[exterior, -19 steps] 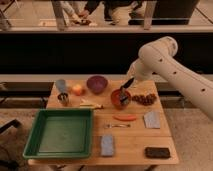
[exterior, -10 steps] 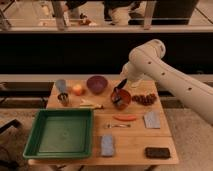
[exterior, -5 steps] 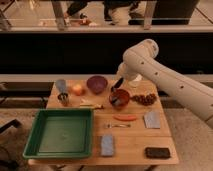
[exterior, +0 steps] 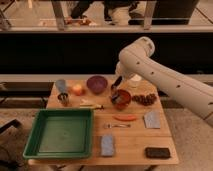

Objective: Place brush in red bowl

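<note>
The red bowl (exterior: 122,99) stands on the wooden table (exterior: 132,152), right of centre at the back. A small dark shape, apparently the brush (exterior: 118,97), lies inside the bowl towards its left side. My gripper (exterior: 116,84) hangs well above the bowl's back-left rim, pointing down and clear of the bowl. The white arm reaches in from the right.
A purple bowl (exterior: 96,83), an apple (exterior: 77,90), a bluish cup (exterior: 61,85) and a metal cup (exterior: 63,99) stand at the back left. Dark grapes (exterior: 146,99) lie right of the red bowl. A green tray (exterior: 60,132) fills the front left. An orange piece (exterior: 125,118), a silvery utensil (exterior: 118,126), two bluish pads (exterior: 151,119) and a black block (exterior: 157,152) lie in front.
My gripper has drawn back a little to the left. The dark shape stays in the bowl.
</note>
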Controlling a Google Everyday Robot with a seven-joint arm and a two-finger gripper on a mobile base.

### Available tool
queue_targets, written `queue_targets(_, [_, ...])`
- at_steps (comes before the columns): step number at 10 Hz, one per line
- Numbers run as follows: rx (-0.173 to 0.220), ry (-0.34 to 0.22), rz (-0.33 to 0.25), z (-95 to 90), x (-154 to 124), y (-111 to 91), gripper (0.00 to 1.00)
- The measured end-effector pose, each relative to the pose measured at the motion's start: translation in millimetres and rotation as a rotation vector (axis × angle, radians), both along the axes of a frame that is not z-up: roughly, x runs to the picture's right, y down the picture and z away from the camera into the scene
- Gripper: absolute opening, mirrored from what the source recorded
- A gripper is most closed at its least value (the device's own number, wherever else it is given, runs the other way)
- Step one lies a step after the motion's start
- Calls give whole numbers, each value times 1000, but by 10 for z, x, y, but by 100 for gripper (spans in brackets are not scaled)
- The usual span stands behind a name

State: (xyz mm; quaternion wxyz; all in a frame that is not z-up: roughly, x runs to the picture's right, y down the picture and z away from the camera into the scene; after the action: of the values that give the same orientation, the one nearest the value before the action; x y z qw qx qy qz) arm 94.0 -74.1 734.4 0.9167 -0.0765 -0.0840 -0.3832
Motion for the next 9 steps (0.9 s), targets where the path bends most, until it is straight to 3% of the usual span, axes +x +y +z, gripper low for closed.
queue_targets(4, [-1,19,-2,-53,97,-79,0])
queue_targets(9, [-16,45,13,53,313,-122,0])
